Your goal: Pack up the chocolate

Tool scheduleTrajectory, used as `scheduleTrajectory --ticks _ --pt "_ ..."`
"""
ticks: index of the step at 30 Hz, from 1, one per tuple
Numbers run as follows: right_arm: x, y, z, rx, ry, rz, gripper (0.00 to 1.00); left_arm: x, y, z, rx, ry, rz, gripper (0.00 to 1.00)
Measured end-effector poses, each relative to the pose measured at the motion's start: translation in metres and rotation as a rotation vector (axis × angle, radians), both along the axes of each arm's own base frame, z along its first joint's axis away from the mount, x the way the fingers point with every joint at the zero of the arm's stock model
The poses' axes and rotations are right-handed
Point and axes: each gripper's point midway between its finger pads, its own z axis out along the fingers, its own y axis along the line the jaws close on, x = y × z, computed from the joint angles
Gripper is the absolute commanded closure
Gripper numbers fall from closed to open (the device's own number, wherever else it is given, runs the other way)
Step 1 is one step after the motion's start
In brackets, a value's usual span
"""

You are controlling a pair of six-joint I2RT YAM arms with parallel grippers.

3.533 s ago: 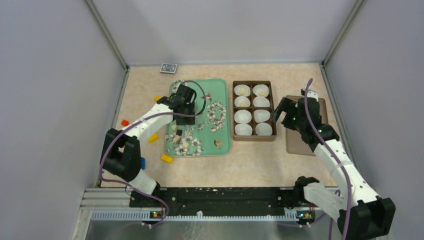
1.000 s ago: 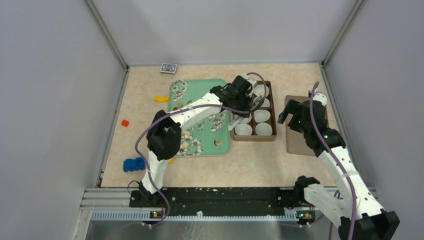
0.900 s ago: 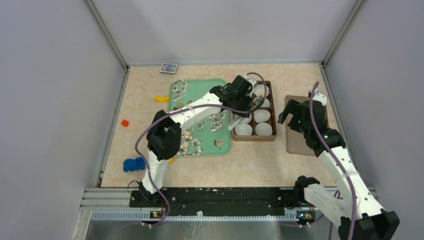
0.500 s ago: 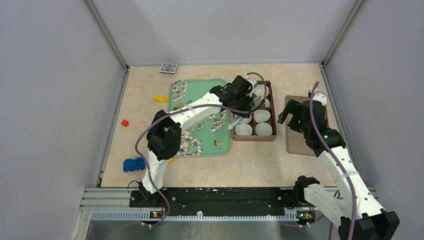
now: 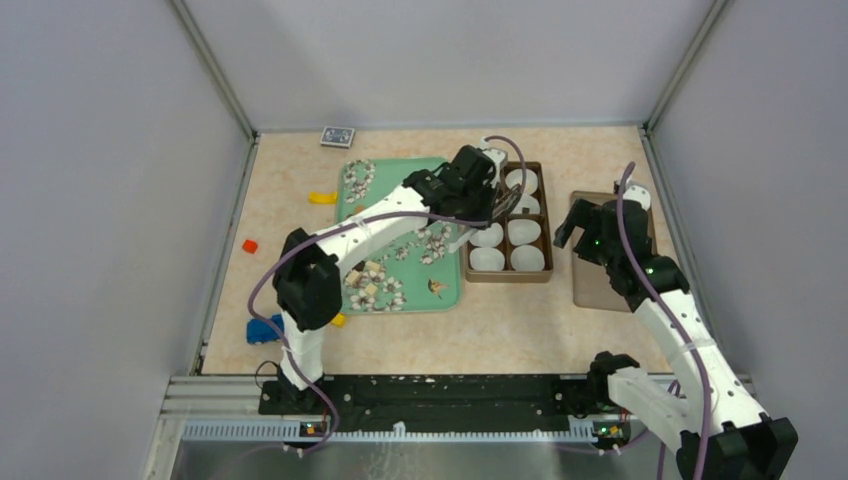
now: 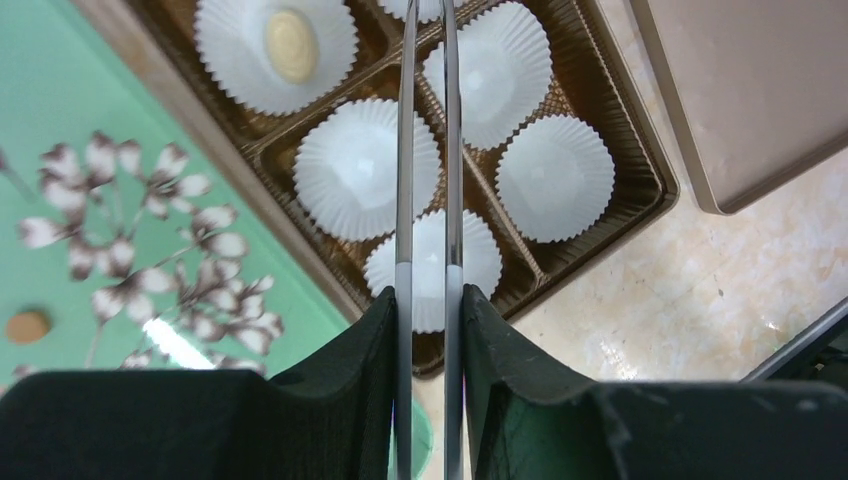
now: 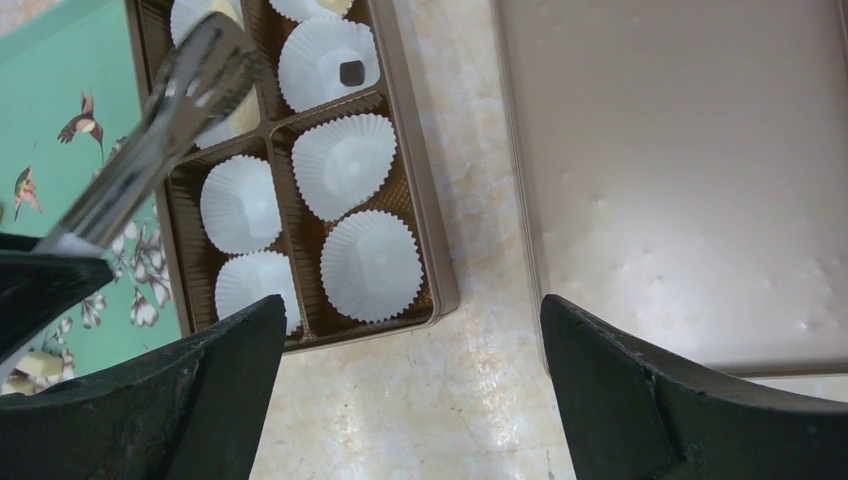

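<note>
My left gripper [image 5: 463,192] is shut on a pair of metal tongs [image 6: 405,150], whose two blades reach out over the brown box [image 5: 507,278] of white paper cups. The blades [image 7: 150,150] stand close together and nothing shows between them. One cup holds a cream chocolate [image 6: 290,45], another a dark square chocolate [image 7: 352,72]. More tan and dark chocolate pieces [image 5: 368,288] lie on the green tray [image 5: 415,298]. My right gripper [image 5: 585,225] hangs open over bare table between the box and its lid [image 7: 680,180], holding nothing.
The tan lid [image 5: 600,290] lies to the right of the box. Left of the tray are a yellow block [image 5: 322,198], a red block [image 5: 249,245] and a blue toy car [image 5: 262,328]. A card pack [image 5: 337,136] lies at the back wall.
My left arm, over the tray's left side 3.5 s ago, swung the tongs over the box. In the last half second it drew back slightly leftward. The right arm kept still.
</note>
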Motion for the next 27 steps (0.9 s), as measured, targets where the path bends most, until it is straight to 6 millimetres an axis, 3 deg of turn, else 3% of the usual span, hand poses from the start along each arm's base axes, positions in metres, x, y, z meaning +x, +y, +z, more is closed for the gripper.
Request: scheduleTrajectory --ticks 5,8,18,21,27 --pt "0.002 0.001 -0.001 0.003 0.001 0.005 0.04 -0.008 0.035 0.033 0.016 -0.087 0.07 0.85" --pt "0.005 0.003 0.0 0.008 -0.007 0.009 0.04 -0.017 0.065 0.038 0.057 -0.114 0.125 0.85" --pt "0.016 0.011 -0.008 0.021 0.012 0.037 0.04 -0.054 0.185 -0.006 0.259 -0.004 0.356 0.74" --pt "0.017 0.013 -0.007 0.027 0.008 0.044 0.04 -0.055 0.202 -0.014 0.292 0.014 0.405 0.71" --pt "0.018 0.014 -0.007 0.029 0.004 0.045 0.04 -0.054 0.21 -0.019 0.313 0.016 0.431 0.62"
